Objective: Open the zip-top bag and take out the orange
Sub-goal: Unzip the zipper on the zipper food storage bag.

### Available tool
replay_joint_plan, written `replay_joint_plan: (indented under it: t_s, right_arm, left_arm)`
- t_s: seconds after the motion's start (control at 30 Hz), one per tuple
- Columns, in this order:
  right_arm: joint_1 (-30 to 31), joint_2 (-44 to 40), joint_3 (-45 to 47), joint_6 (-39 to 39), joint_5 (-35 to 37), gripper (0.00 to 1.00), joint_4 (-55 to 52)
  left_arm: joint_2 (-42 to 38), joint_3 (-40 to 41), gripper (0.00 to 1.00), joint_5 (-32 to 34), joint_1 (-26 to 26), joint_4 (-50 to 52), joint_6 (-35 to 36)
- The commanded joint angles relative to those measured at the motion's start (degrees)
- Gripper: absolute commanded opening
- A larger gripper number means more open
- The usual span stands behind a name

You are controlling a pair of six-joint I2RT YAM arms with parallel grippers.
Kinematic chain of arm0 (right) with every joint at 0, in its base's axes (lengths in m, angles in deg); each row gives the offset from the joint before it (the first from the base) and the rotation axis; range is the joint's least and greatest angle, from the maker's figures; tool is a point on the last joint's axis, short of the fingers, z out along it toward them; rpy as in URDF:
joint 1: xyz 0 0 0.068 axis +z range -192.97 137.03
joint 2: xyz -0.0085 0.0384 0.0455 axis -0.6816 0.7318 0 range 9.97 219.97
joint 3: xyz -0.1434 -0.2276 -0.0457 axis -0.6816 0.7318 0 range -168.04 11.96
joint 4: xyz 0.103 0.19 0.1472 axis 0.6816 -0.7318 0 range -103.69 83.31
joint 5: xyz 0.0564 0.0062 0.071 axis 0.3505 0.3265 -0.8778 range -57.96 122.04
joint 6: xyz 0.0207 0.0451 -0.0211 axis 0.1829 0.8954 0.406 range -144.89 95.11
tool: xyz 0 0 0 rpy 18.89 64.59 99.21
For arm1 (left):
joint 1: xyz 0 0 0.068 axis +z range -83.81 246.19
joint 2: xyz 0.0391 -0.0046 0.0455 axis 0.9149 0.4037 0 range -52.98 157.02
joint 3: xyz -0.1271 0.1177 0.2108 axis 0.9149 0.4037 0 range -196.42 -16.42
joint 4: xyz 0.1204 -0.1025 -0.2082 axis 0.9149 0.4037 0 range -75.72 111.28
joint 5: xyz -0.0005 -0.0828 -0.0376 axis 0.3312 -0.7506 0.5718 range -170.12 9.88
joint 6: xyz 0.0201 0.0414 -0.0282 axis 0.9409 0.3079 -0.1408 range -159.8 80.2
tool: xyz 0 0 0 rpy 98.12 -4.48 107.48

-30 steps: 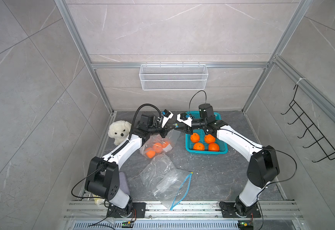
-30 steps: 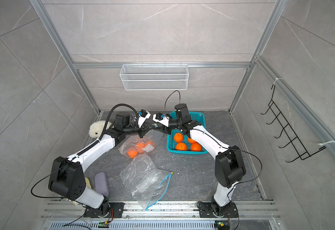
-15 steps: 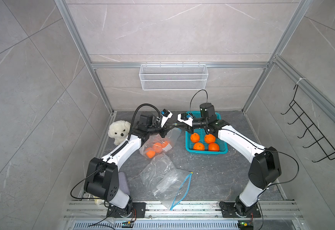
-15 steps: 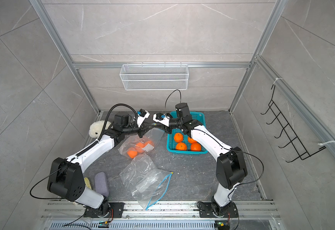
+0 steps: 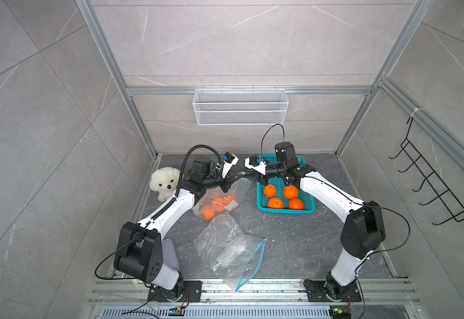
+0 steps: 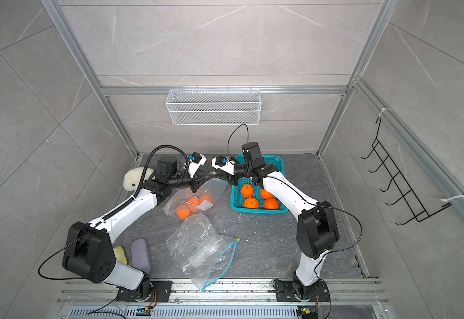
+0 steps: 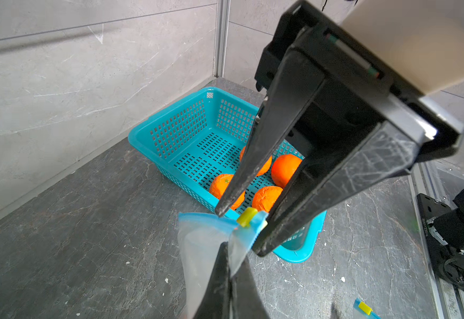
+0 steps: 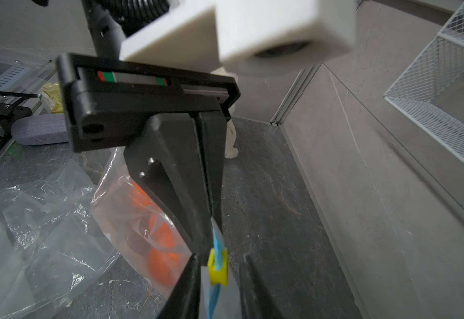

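The clear zip-top bag [image 5: 219, 198] holds a few oranges [image 5: 208, 212] and sags to the floor while its blue zip strip is lifted. My left gripper [image 7: 226, 248] is shut on the bag's top corner just below the strip. The yellow slider [image 8: 218, 266] sits at that end of the strip. My right gripper [image 8: 219, 258] faces the left one, its two fingers standing either side of the slider with a narrow gap on each side. In both top views the two grippers meet tip to tip, left [image 6: 207, 178] and right [image 6: 215, 174], above the bag's mouth.
A teal basket [image 5: 305, 163] with several oranges stands just right of the grippers. An empty zip bag [image 5: 225, 248] lies crumpled in front. A white plush dog [image 5: 163, 182] sits at the left wall, a grey case [image 5: 170, 254] by the left base, and a wire shelf [image 5: 240, 110] hangs on the back wall.
My right gripper's jaws have narrowed round the slider end of the zip strip. The left gripper has kept its hold on the bag's corner, and both arms have barely shifted.
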Motion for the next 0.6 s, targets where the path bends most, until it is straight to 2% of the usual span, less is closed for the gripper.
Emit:
replay_joint_plan:
  t_s: [0.0, 0.07, 0.33, 0.43, 0.57]
  right_arm:
    - [-0.1, 0.6, -1.3, 0.2, -1.6, 0.26, -0.3]
    - [-0.1, 0.6, -1.5, 0.3, -2.2, 0.24, -0.2]
    - [-0.1, 0.9, -3.1, -1.1, -3.7, 0.02, -3.5]
    - [-0.2, 1.2, -3.8, -1.4, -2.6, 0.0, -4.7]
    - [-0.3, 2.1, -5.1, -2.1, 0.0, 0.0, -6.6]
  left_arm:
    - [-2.1, -0.5, 0.0, -1.8, 0.4, -2.4, -0.7]
    - [-1.8, -0.6, 0.0, -1.9, 0.4, -2.3, -0.7]
    - [-1.7, -0.4, 0.0, -1.3, 0.6, -1.8, -0.3]
    - [-2.2, -0.3, 0.0, -2.5, 1.1, -2.5, -1.1]
    - [-3.6, 1.2, 0.0, -6.5, 3.8, -8.2, -5.6]
